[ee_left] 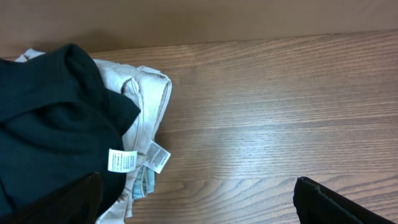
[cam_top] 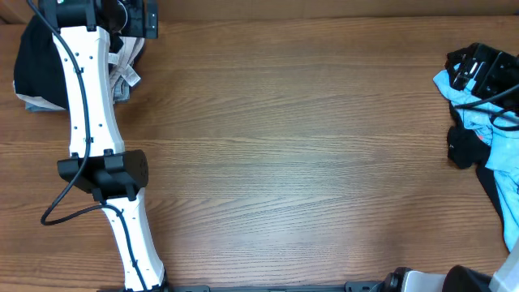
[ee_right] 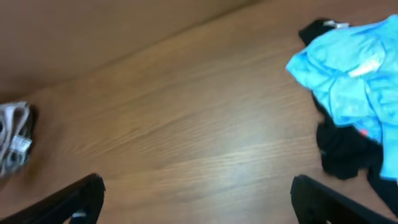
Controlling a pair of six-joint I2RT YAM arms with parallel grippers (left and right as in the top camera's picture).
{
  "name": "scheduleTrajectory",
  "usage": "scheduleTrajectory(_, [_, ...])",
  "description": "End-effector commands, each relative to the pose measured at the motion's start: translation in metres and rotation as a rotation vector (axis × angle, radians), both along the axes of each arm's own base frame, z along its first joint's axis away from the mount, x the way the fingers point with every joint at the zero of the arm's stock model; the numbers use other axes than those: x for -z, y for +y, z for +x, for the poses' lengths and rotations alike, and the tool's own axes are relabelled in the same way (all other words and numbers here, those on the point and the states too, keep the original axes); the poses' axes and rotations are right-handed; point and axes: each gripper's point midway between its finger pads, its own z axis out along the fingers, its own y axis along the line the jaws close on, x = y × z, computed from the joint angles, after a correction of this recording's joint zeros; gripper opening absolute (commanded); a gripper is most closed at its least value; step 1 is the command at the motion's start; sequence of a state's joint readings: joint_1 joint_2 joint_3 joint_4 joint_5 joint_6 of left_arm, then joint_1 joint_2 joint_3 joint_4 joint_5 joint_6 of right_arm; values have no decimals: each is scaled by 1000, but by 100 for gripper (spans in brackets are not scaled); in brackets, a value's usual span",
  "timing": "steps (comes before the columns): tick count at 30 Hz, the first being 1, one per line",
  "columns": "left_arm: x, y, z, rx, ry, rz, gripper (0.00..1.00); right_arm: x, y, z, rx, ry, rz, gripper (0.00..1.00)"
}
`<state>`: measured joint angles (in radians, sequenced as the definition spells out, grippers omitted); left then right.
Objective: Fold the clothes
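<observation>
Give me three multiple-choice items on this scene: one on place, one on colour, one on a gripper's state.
1. Where is the light blue garment? A. right edge of the table B. centre C. left corner
2. What colour lies under the dark garment? A. red B. beige C. yellow
3. The left gripper is: A. shut on a tag B. open C. shut on a sleeve
1 A: overhead shows it there. 2 B: the beige garment peeks out beneath. 3 B: its jaws stand wide apart.
</observation>
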<state>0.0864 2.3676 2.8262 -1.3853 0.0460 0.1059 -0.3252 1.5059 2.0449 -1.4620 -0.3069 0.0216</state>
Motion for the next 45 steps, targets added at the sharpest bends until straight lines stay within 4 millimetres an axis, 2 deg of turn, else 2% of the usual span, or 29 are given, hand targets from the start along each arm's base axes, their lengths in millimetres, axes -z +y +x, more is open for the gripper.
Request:
scheduleTrajectory(1, [-12,-4,-3,-2,-24,-19,100,-44,17,-26,-42,-111,-79,100])
scheduleTrajectory(4, [-12,-4,-3,-2,-24,-19,100,-57,29,-42,-16,-144,-12,100])
scheduleTrajectory(8, [-12,-4,-3,-2,-24,-19,100,-58,43,-55,19,-122,118,100])
scheduleTrajectory(14, [-12,-4,-3,-2,-24,-19,100,-54,42,-53,27,-104,123,100])
scheduleTrajectory(18, [-12,-4,-3,-2,-24,-19,100,-40,41,-62,40,-31,123,100])
scheduleTrajectory(22, [-12,-4,-3,-2,-24,-19,100,-38,28,-58,87,-31,70,100])
scheduleTrajectory(25, [-12,-4,-3,-2,-24,-19,100,-49,20,-49,105,-114,26,100])
scheduleTrajectory(29, [-12,-4,-3,-2,-24,-19,100,-61,28,-34,68,-283,-31,100])
scheduleTrajectory(31, [-12,-4,-3,-2,-24,-19,100,-57,38,-29,35,-373,-44,100])
scheduleTrajectory(33, [-12,-4,-3,-2,-24,-19,100,-43,45,-28,12,-439,-49,100])
scheduleTrajectory(35, [-12,-4,-3,-2,-24,-19,100,-21,52,-28,-11,-505,-52,100])
scheduleTrajectory(39, [-12,-4,-3,-2,-24,-19,100,37,65,-40,-46,-592,-45,100])
scheduleTrajectory(41, [-12,-4,-3,-2,-24,-19,100,76,73,-51,-64,-642,-31,100])
scheduleTrajectory(45, [-12,-4,-3,-2,-24,-19,100,125,83,-67,-92,-716,-17,100])
